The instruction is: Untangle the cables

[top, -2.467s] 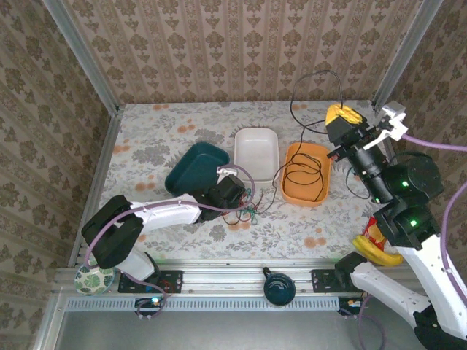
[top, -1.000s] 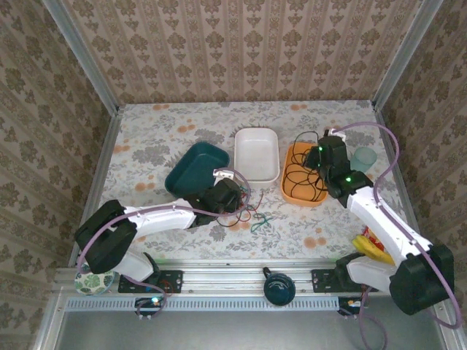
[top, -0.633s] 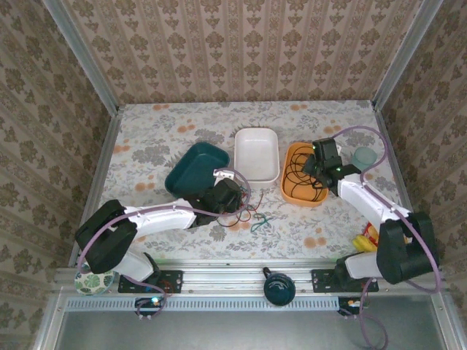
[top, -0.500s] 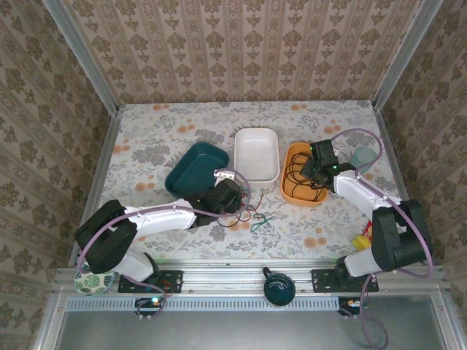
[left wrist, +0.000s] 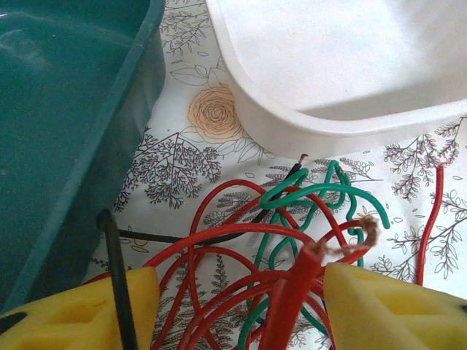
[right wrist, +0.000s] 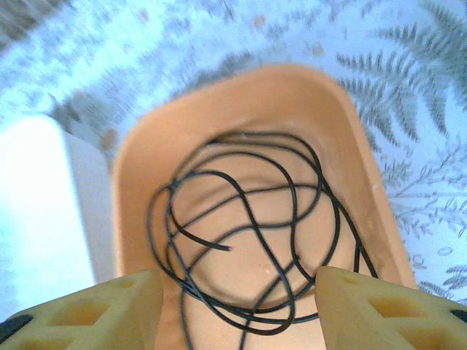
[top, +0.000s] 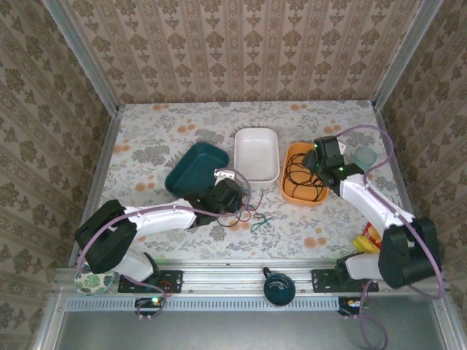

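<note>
Looking closer than overhead, wrist views show left end effector [left wrist: 241,306] spread astride red cable [left wrist: 219,233] and green cable [left wrist: 314,191], right end effector [right wrist: 237,306] spread above black cable [right wrist: 244,193] coiled in orange tray [right wrist: 365,182].

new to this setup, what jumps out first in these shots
A tangle of thin red and green wires lies between the left gripper's open yellow fingers, beside a white plastic tub. A thin black wire sits coiled in the orange oval tub under the right gripper.
</note>
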Motion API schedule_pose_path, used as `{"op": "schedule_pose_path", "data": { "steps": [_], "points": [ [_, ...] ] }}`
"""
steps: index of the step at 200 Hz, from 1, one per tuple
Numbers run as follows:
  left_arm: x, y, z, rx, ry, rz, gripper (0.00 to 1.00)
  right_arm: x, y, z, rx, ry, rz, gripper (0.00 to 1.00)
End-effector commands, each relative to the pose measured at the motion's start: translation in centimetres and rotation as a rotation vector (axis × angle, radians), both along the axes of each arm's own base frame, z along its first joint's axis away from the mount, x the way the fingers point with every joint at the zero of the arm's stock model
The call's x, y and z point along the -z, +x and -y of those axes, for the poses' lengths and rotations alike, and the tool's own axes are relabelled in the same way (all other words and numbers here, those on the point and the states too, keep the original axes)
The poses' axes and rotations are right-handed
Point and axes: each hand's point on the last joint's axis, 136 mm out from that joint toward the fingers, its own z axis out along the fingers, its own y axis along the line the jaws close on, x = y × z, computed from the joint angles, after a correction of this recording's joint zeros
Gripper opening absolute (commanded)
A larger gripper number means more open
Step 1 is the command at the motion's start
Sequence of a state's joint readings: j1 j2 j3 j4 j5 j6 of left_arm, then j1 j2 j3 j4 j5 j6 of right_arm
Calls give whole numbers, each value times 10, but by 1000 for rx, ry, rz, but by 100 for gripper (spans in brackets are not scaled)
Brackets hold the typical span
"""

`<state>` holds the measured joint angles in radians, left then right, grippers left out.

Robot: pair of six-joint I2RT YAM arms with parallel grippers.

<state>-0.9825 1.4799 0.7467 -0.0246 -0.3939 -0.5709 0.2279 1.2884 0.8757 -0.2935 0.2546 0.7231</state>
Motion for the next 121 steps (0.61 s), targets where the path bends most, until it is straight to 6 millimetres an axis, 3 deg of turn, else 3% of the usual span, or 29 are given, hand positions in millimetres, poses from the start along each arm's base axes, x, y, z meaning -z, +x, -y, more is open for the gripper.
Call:
{"op": "schedule_pose_path", "data": {
  "steps": [1,17,29,50,63,85,121],
  "points": [
    [-16,4,6,7,-20,52,63,-16,-9,2,-7,-72,58,59],
    [-20,5,4,-1,-31,63,63,-27,-11,-31,-183,-67,112,59],
    [-26,5,2,-14,-50,78,63,-31,-18,-72,-394,-22,156,59],
    [-40,6,-3,-37,-90,116,66,-31,-54,-152,-779,58,205,59],
    [-51,7,-8,-53,-114,144,70,-25,-81,-189,-970,77,199,58],
    [-68,8,-27,-131,-139,192,75,-10,-118,-231,-1203,71,130,57],
    [-85,5,-93,-408,-145,249,81,0,-167,-282,-1517,37,53,56]
  ]
}}
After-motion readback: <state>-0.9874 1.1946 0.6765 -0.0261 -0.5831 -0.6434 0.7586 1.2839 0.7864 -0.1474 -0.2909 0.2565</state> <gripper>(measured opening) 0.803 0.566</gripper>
